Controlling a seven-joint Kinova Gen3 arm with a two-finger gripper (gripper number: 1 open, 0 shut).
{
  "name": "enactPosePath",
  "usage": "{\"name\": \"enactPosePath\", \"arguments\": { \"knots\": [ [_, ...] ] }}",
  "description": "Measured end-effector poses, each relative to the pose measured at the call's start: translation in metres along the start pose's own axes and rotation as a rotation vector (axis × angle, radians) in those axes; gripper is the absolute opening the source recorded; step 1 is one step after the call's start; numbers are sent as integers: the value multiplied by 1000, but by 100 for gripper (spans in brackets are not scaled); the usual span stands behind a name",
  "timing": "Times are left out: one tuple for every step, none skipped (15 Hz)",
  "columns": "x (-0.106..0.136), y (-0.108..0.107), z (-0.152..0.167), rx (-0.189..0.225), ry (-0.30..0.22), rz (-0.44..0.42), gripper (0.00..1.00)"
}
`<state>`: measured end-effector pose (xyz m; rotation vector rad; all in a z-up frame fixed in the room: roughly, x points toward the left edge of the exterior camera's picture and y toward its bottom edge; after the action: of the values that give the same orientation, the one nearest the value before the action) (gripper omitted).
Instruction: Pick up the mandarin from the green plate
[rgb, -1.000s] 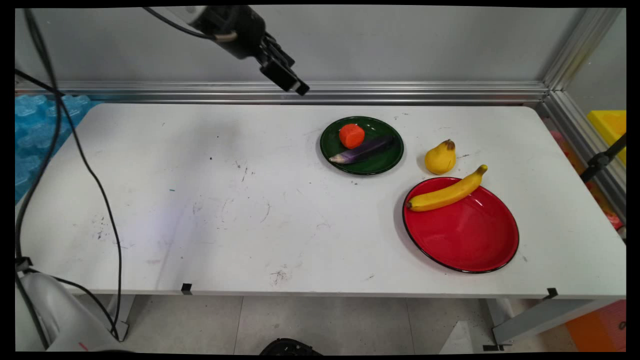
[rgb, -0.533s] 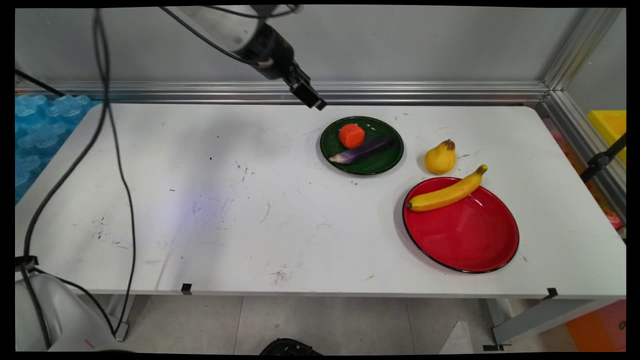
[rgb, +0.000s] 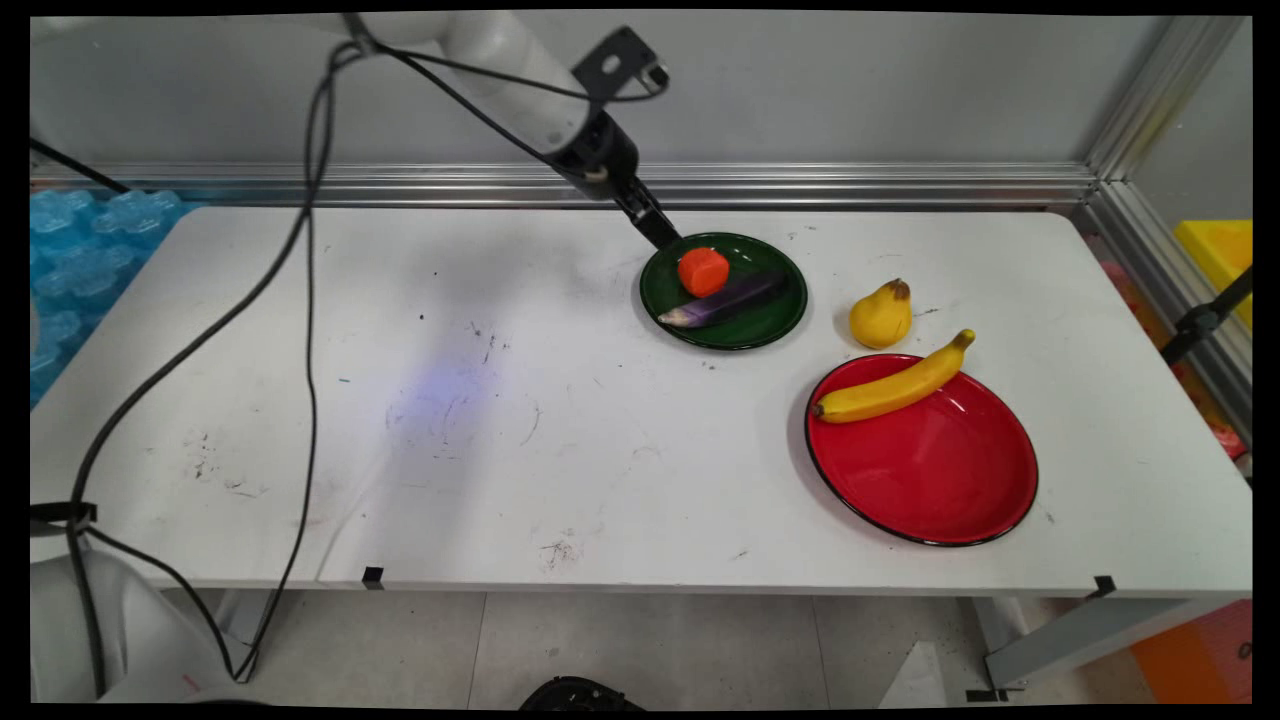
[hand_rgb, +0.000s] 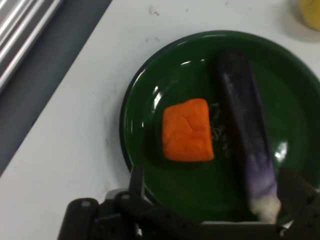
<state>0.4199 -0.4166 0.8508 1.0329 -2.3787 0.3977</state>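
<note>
Main view: two plates, four pieces of food.

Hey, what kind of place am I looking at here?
Most likely a robotics lab test bench: a bare white table fenced by aluminium framing, a cabled robot arm, and toy-like food on a green plate and a red plate.

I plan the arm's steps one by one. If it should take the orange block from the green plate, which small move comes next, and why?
Probably a small sideways shift toward the orange block, before lowering. The open black gripper hangs over the round dark green plate, and in the hand view the long purple eggplant also lies between its fingers.
</note>
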Motion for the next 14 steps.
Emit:
{"name": "enactPosePath", "arguments": {
  "knots": [
    [2,0,9,3,-7,0,100],
    [3,0,18,6,-13,1,100],
    [6,0,28,9,-20,2,100],
    [7,0,35,11,-25,2,100],
    [9,0,45,14,-32,1,100],
    [10,0,51,15,-36,2,100],
    [12,0,60,16,-43,3,100],
    [14,0,70,18,-50,3,100],
    [15,0,78,19,-56,4,100],
    [17,0,89,20,-63,5,100],
    [19,0,96,21,-68,5,100],
    [20,0,103,22,-73,5,100],
    [22,-1,110,23,-77,6,100],
    [23,-1,115,23,-80,7,100]
  ]
}}
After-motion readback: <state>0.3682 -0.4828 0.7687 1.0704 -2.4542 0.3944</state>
